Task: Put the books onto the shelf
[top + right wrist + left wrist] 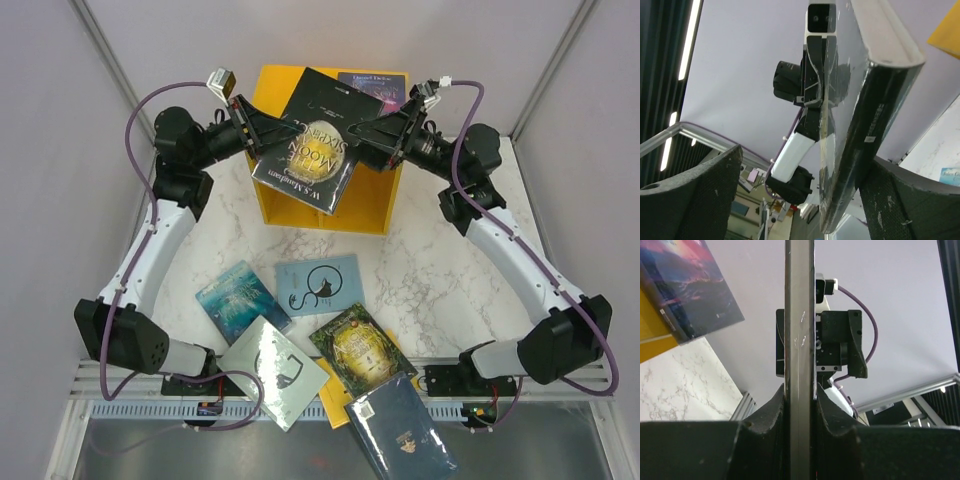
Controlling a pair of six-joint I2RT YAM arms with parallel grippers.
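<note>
Top external view: nearest the arm bases, a navy book [400, 428], a pale grey book [270, 372], a green-gold book [360, 345], a teal book [240, 297] and a light blue book [318, 285] lie flat on the surface [445, 270], not yet shelved. Farther off, the black book [310, 150] hangs tilted over the shelf [290, 215]. The left gripper [262, 140] is clenched on its left edge. The right gripper [372, 140] is released, jaws wide astride the opposite edge. At the shelf's far right sits a purple-covered book [372, 88]. Shelving the black book is the step in hand; next, I judge, it must be laid flat on top of the shelf.
</note>
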